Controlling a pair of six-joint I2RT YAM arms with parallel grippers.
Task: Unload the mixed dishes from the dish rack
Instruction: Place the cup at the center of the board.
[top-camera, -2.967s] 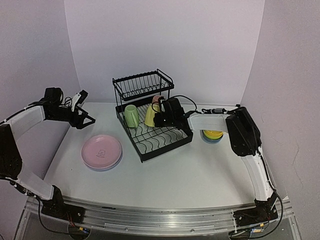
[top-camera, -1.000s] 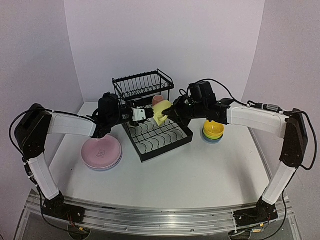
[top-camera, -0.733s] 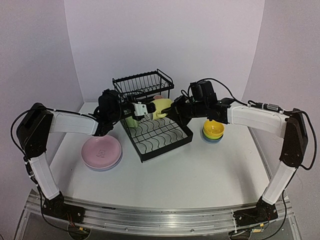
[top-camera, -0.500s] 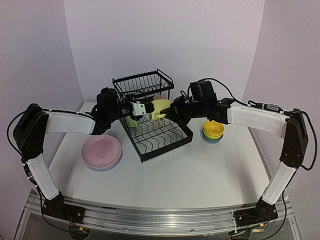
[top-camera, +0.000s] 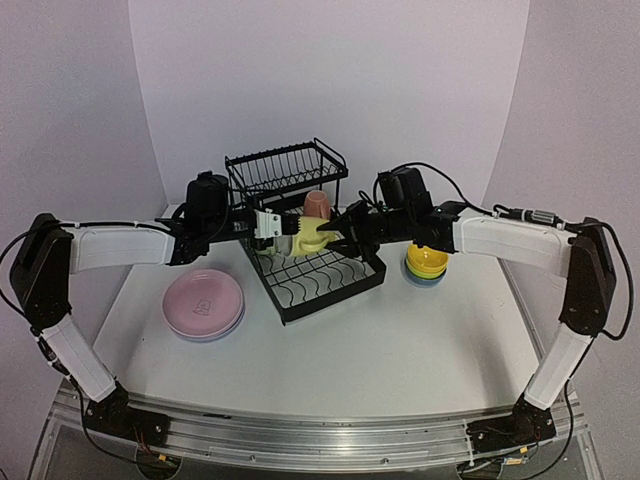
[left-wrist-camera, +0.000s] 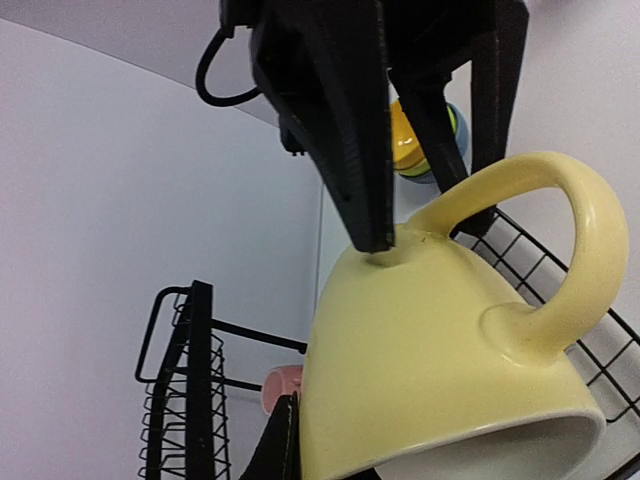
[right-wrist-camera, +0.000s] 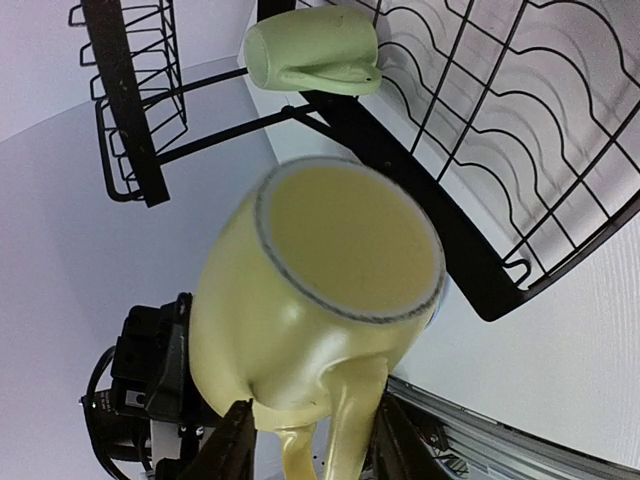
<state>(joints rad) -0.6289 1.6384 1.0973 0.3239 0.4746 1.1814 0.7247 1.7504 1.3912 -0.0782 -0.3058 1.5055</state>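
yellow mug (top-camera: 308, 237): in the air over the back part of the dish rack (top-camera: 300, 298) tray, lying on its side between the two grippers, mouth toward the left arm, base toward the right arm.
left gripper (top-camera: 272, 224): clamped on the yellow mug at its mouth end; the left wrist view shows one dark finger (left-wrist-camera: 285, 440) against the outer wall by the rim, the other is hidden.
right gripper (top-camera: 338, 236): jaws apart, standing either side of the handle near the base; one fingertip looks to touch the mug beside the handle's root.
light green mug (right-wrist-camera: 315, 50): in the tray, toward its back left corner.
pink mug (top-camera: 317, 204): in the tray, under the upper shelf.
plates (top-camera: 204, 302): stacked on the table left of the rack, pink on top.
bowls (top-camera: 427, 263): stacked right of the rack, yellow on top.
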